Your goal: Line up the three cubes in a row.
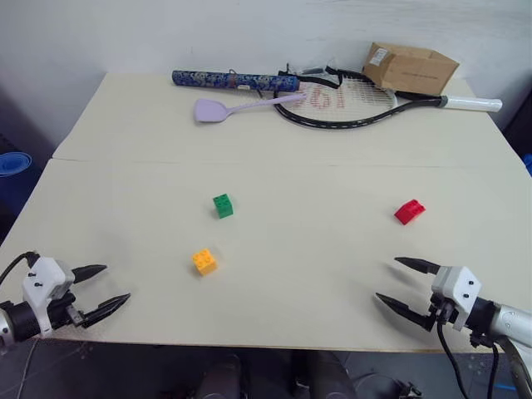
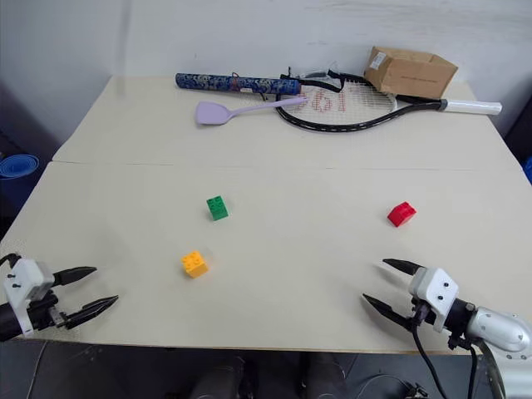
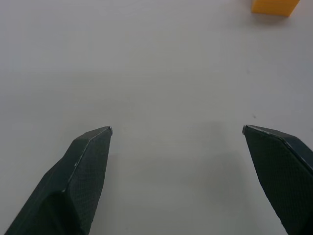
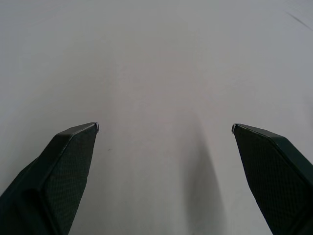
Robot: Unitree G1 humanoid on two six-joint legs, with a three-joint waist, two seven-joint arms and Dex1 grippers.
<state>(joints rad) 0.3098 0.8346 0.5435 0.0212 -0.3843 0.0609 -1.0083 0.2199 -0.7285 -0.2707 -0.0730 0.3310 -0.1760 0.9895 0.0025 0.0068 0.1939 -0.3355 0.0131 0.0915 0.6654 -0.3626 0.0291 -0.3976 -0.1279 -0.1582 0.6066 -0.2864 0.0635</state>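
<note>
Three small studded cubes lie apart on the pale table (image 1: 274,158). The green cube (image 1: 223,205) is near the middle. In front of it and slightly left sits the yellow-orange cube (image 1: 204,262), whose edge also shows in the left wrist view as the yellow-orange cube (image 3: 275,7). Far right lies the red cube (image 1: 409,211). My left gripper (image 1: 118,283) hovers open at the front left edge, empty, short of the yellow-orange cube. My right gripper (image 1: 386,281) stands open and empty at the front right, in front of the red cube.
Along the back of the table lie a patterned dark tube (image 1: 234,80), a lilac spatula (image 1: 241,106), a racket (image 1: 349,101) and a cardboard box (image 1: 409,68). A blue bin (image 1: 12,163) stands on the floor left of the table.
</note>
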